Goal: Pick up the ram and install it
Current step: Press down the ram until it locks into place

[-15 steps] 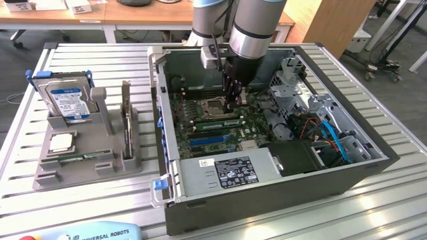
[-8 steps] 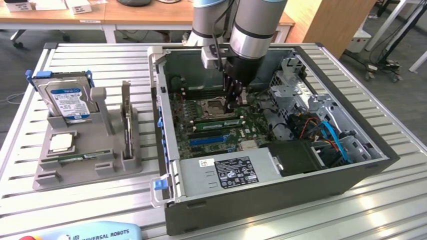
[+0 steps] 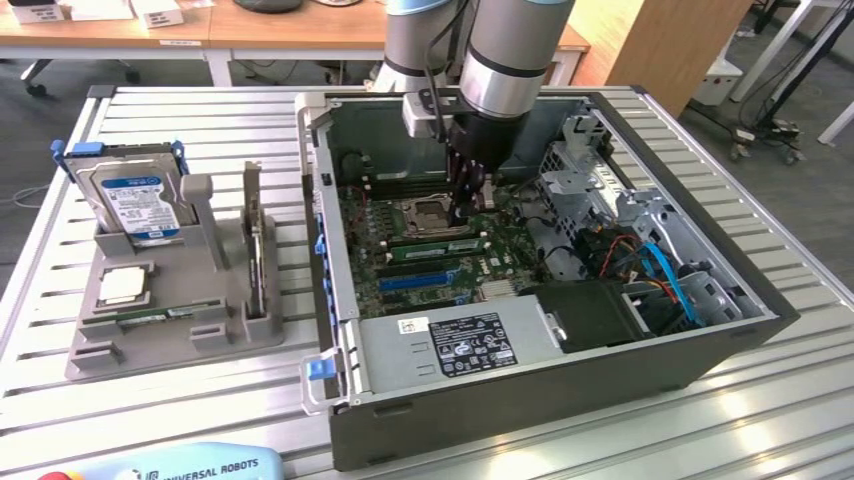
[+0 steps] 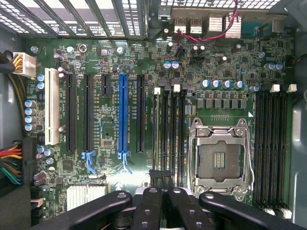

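- You see the arm reaching down into the open computer case (image 3: 534, 330), which lies on its side on the slatted worktop (image 3: 160, 400).
- Your gripper (image 3: 466, 205) hangs low over the motherboard (image 3: 427, 250), just at 3 o'clock of the empty processor socket (image 3: 424, 212) in the exterior view; its fingers (image 4: 160, 206) are pressed together.
- In the wrist view the fingertips meet over the near ends of the memory slots (image 4: 169, 129) beside the socket (image 4: 219, 155), at about 9 o'clock from it.
- A ram (image 3: 434, 244) stick, green with dark chips, sits in the slot row at 6 o'clock of the socket in the exterior view, just below the gripper tips. You cannot tell from either view whether the fingers touch it or whether it is fully seated.
- At 9 o'clock of the case, close beside it, stands a grey parts holder (image 3: 174, 300) carrying a hard drive (image 3: 134, 200) upright, a square silver processor chip (image 3: 123, 285) lying flat, and a thin green strip (image 3: 160, 315) lying flat near its front edge.
- The blue expansion slot (image 4: 123, 115) lies at 9 o'clock of the memory slots in the wrist view.
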`<control>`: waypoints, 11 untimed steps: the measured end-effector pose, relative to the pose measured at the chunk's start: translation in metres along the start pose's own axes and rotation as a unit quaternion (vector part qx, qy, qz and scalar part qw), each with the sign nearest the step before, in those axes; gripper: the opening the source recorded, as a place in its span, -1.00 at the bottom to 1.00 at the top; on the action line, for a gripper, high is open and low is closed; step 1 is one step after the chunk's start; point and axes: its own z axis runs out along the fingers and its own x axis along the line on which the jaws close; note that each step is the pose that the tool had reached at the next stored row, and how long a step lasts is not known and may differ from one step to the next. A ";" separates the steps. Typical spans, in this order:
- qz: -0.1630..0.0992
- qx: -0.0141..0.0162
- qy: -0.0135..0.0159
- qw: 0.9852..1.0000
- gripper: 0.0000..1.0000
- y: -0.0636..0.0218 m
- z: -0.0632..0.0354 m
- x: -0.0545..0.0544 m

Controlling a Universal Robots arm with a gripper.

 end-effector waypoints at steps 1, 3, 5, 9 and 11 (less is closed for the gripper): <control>0.000 0.000 0.000 1.000 -0.80 0.0000 0.0000 0.000; 0.004 0.000 0.000 1.000 -0.80 0.0000 0.0000 0.000; 0.016 0.000 0.000 1.000 -0.80 0.0000 0.0002 0.000; 0.052 0.001 -0.002 0.999 -0.80 -0.0001 0.0009 0.000; 0.070 0.001 -0.002 0.998 -0.80 -0.0001 0.0011 0.000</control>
